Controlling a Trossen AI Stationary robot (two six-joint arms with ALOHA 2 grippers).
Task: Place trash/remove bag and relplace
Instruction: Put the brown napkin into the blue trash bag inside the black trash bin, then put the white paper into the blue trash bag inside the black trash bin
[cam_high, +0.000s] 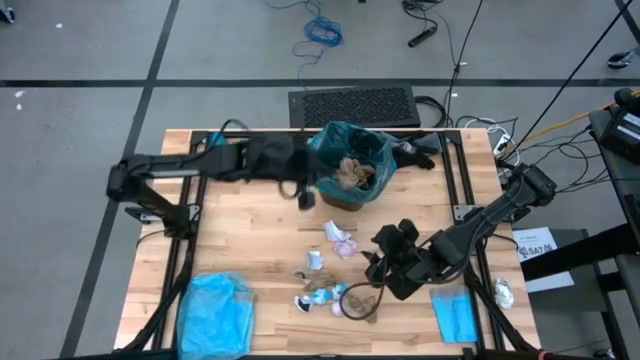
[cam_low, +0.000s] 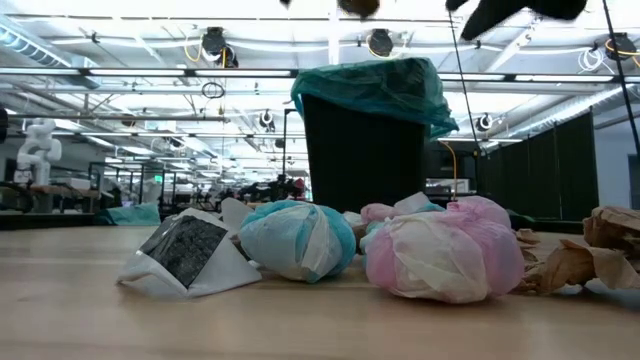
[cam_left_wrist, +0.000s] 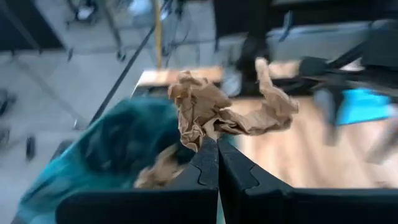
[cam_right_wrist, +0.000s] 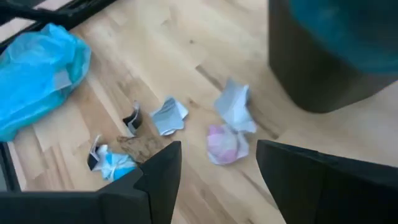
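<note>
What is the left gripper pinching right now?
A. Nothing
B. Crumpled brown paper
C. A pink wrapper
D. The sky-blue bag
B: the left gripper is shut on crumpled brown paper, held above the teal-lined bin.

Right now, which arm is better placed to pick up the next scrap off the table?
The right. Its gripper hangs open above the loose scraps near the table's front. The left gripper is over by the bin, fingers shut on a brown paper scrap.

open hand (cam_right_wrist: 217, 177), scraps (cam_right_wrist: 227, 130), bin (cam_right_wrist: 323, 62)
</note>
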